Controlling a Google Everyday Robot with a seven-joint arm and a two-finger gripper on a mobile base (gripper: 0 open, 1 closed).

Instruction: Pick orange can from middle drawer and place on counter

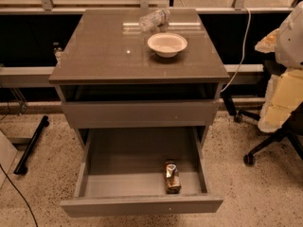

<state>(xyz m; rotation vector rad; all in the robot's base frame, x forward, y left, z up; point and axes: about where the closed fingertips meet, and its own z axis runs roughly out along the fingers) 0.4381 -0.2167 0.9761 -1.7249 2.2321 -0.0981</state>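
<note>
Middle drawer [142,205] stood open, giving reach to orange can [172,176] lying near its front-right corner; gripper at right edge of frame, open and empty.

Looks like an office or lab space; rolling office chair [265,148] on speckled floor [246,195] (white cable [245,41] hanging nearby)

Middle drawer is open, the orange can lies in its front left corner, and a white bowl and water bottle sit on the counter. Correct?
One slip: the orange can lies near the front right of the open middle drawer, not the front left, as the camera view shows. The white bowl and water bottle are on the counter. The gripper is in view at the right edge.
</note>
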